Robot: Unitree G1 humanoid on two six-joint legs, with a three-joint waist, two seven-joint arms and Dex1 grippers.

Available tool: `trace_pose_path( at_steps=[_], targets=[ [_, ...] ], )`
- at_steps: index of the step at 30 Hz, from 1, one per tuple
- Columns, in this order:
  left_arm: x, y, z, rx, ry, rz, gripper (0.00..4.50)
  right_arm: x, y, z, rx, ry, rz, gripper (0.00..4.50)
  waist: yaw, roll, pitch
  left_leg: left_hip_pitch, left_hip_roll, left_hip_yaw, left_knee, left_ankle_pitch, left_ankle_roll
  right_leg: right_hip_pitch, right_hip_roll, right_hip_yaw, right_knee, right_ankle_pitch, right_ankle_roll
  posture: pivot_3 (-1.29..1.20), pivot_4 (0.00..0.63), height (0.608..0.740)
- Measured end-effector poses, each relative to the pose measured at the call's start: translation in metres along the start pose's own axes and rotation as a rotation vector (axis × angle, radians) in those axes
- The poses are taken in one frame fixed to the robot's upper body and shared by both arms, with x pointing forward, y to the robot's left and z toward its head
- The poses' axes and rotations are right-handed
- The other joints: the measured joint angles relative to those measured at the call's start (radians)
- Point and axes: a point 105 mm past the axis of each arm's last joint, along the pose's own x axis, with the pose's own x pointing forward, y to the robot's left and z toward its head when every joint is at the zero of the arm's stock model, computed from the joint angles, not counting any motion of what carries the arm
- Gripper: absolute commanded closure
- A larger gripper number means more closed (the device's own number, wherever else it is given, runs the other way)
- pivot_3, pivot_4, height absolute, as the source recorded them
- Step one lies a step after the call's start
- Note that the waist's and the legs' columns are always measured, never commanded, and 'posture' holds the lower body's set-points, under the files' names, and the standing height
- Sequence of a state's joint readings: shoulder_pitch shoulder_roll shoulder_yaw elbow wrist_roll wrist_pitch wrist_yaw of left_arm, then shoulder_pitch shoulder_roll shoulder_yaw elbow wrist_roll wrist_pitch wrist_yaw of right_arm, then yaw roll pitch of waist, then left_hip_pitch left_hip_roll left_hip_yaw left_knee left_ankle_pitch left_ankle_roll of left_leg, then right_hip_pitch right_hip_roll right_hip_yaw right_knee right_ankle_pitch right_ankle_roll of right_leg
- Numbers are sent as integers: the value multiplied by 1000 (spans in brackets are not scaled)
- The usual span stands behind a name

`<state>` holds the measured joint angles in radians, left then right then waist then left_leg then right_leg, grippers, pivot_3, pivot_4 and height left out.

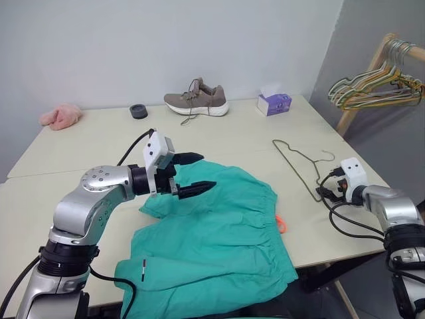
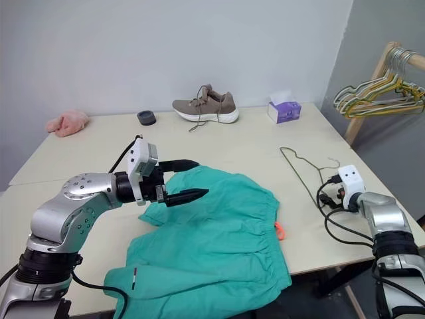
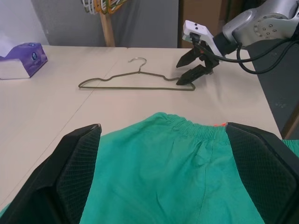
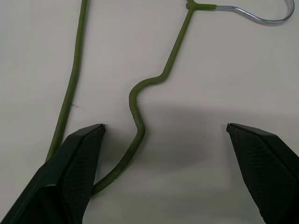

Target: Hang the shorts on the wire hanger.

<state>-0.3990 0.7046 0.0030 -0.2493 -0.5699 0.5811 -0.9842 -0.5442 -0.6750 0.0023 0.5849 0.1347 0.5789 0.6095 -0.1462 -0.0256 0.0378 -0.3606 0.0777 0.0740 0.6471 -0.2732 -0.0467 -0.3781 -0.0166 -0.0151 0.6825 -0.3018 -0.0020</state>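
Note:
The teal-green shorts (image 1: 212, 232) lie spread flat on the table's near side, waistband to the right with a small orange tag (image 1: 281, 223). My left gripper (image 1: 207, 171) hovers open well above their far left corner, holding nothing. In the left wrist view the waistband (image 3: 187, 128) lies between its fingers (image 3: 74, 163). The thin olive wire hanger (image 3: 140, 87) lies flat on the table to the right of the shorts. My right gripper (image 3: 180, 74) is open, tips down at the hanger's near end. One bent shoulder of the hanger (image 4: 175, 46) runs between its fingers (image 4: 79, 158).
A tan shoe (image 1: 197, 98), a purple tissue box (image 1: 274, 104), a small black round object (image 1: 139, 111) and a pink fluffy cloth (image 1: 61, 116) sit along the table's far edge. A bunch of hangers (image 1: 378, 86) hangs on a wooden rack at the right.

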Motion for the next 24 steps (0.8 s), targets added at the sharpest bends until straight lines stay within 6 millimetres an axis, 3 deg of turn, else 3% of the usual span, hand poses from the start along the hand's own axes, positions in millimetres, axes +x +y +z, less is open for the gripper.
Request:
trace_pose_path(
  at_steps=[6,11,16,20,24],
  targets=[
    [1,-1,0,1,-3,-9,0,8,10,-4,49,56,74,2612,0,-5,-3,9,0,2,0,0,0,7,0,2,0,-1,3,-135,0,740],
    [2,-1,-1,2,-5,-8,0,14,11,-11,94,103,62,4331,1,-16,-13,13,1,2,-1,0,0,11,0,2,0,0,3,-129,0,740],
    [1,0,-5,-2,10,12,0,19,9,-10,123,84,11,4425,2,-22,-17,13,1,5,0,0,0,11,-1,5,-1,2,6,-128,0,740],
    [-2,6,-12,-29,17,42,0,19,10,-5,35,43,-13,4425,2,-20,-16,14,0,7,0,0,0,10,-2,7,-1,3,8,-137,0,740],
    [-16,35,-20,-78,11,172,0,12,20,24,-185,-85,-6,4425,-1,-8,-8,10,0,9,-1,0,0,4,-1,8,-1,3,8,-142,0,740]
  ],
)
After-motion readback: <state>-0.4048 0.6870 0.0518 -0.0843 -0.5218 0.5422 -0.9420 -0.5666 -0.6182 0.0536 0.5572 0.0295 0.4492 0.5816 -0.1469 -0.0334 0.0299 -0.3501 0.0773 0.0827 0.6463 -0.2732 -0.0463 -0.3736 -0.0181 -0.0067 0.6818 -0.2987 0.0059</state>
